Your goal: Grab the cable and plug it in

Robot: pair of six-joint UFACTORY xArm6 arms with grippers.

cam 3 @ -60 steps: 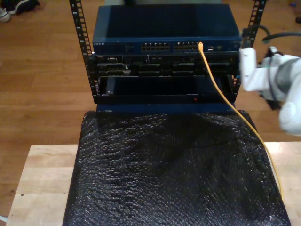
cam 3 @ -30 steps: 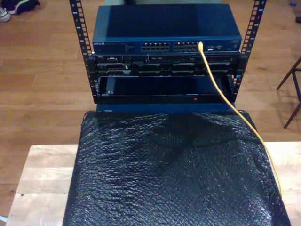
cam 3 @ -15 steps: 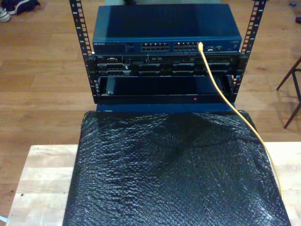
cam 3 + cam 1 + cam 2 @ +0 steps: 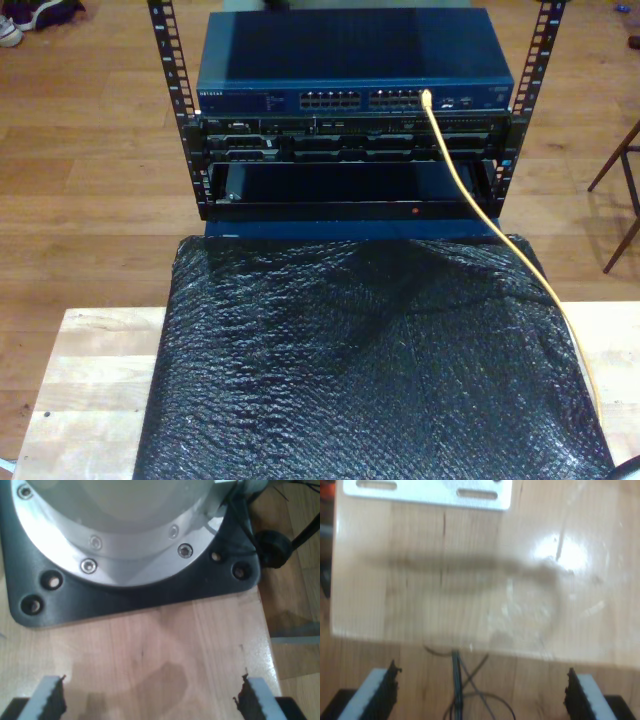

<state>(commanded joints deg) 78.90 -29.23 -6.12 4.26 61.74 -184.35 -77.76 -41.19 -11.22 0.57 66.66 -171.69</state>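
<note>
the cable point(image 4: 470, 195) sits seated in the switch point(image 4: 355, 98) port, trailing over the black mat point(image 4: 370, 370) — so my first gripper point(image 4: 150, 700) and my second gripper point(image 4: 482, 692) hang spread and empty over bare wood.

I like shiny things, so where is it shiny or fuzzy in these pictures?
Second wrist view: a bright glare spot on the wooden tabletop, and the whole picture is fuzzy. First wrist view: the metal ring gleams softly. Exterior view: the black cover glistens.

Light wooden table point(image 4: 90, 400); black bubble-wrap sheet point(image 4: 370, 370) lying across it.
</note>
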